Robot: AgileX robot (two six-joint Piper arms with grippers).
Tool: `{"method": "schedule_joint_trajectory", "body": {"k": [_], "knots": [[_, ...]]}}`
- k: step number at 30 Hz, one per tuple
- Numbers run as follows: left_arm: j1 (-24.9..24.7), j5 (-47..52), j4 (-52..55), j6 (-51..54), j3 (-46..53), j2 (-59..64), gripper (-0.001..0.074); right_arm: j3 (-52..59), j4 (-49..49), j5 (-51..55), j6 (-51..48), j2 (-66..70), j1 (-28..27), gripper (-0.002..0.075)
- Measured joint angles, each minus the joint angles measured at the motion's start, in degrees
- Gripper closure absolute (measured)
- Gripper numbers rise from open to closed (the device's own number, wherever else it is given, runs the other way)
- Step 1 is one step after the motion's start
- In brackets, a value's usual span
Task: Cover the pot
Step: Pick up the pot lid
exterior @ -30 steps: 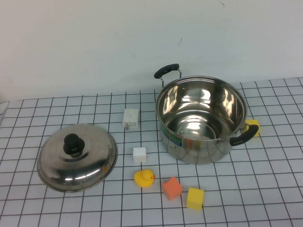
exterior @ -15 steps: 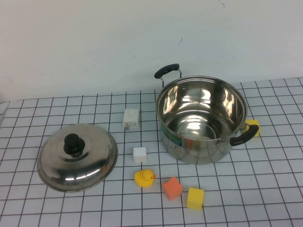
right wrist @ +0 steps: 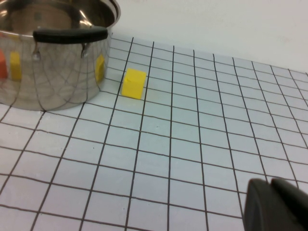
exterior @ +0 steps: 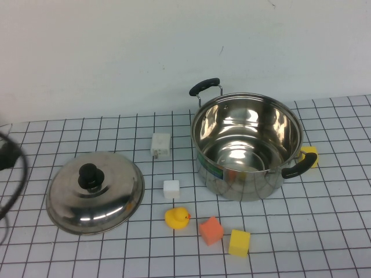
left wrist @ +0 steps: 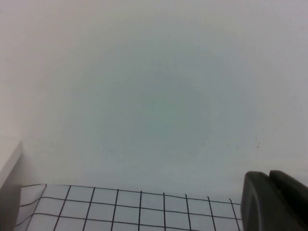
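Observation:
The pot point(exterior: 246, 147) is a large shiny steel stockpot with two black handles and a green label band. It stands open and empty at the right middle of the gridded table, and it also shows in the right wrist view point(right wrist: 53, 53). The domed steel lid point(exterior: 94, 192) with its black knob point(exterior: 89, 175) lies on the table to the left. My left gripper point(left wrist: 268, 177) is shut and empty, facing the white wall. A dark blurred part of the left arm point(exterior: 10, 174) shows at the left edge. My right gripper point(right wrist: 271, 183) is shut and empty, low over the table to the right of the pot.
Between lid and pot lie a white adapter point(exterior: 160, 145), a white cube point(exterior: 171, 189) and a yellow duck point(exterior: 177, 218); an orange block point(exterior: 210, 230) and a yellow block point(exterior: 239, 242) lie in front of the pot. Another yellow block point(exterior: 310, 155) sits by the pot's right handle point(right wrist: 133, 83).
A dark blurred part of my left arm has come into the high view at the left edge. The pot, lid and toys have not moved.

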Motion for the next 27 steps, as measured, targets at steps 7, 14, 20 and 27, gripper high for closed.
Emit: {"method": "schedule_joint_trajectory", "body": {"k": [7,14,20,27], "knots": [[0.00,-18.55,11.40,-7.95,-0.09,17.95,0.0736,0.00,0.05,0.00,0.00,0.00,0.00,0.0717],[0.00,-30.61,12.00,-8.00,-0.37,31.24,0.0689,0.00,0.05,0.00,0.00,0.00,0.00,0.0717],[0.00,-37.10,12.63,-7.60,-0.52,38.97,0.0437,0.00,0.05,0.00,0.00,0.00,0.00,0.0717],[0.00,-40.40,14.84,-7.48,-0.56,45.69,0.0223,0.00,0.05,0.00,0.00,0.00,0.00,0.0717]]}}
